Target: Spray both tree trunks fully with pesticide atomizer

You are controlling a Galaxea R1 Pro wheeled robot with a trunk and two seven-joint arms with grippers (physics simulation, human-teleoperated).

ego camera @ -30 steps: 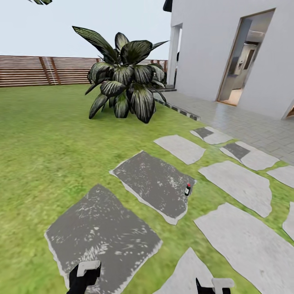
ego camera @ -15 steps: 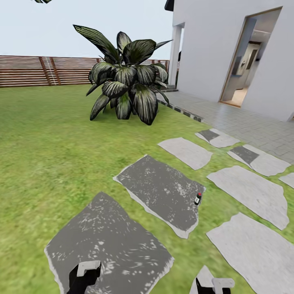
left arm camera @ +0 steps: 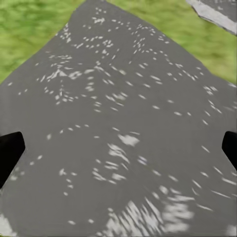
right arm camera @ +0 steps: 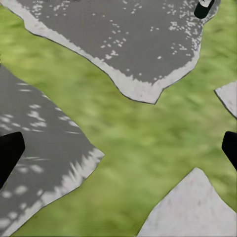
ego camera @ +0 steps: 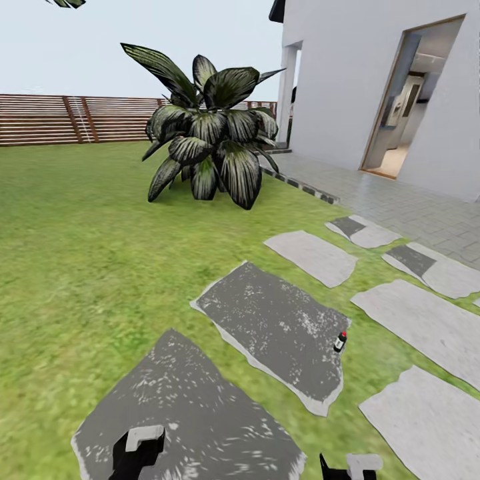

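The pesticide atomizer (ego camera: 340, 342) stands lower right, on a dark stepping stone's (ego camera: 273, 327) edge. Roll closer, right gripper (ego camera: 347, 467) centred above it. Both grippers' fingers are spread wide, empty.

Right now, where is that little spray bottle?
In the head view the bottle stands upright at the right edge of the middle dark stepping stone, ahead and right of the robot.

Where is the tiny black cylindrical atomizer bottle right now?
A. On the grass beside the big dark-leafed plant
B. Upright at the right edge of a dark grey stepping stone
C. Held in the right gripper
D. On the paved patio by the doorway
B: the tiny black atomizer bottle stands upright at the right edge of the dark grey stepping stone, ahead of the right gripper.
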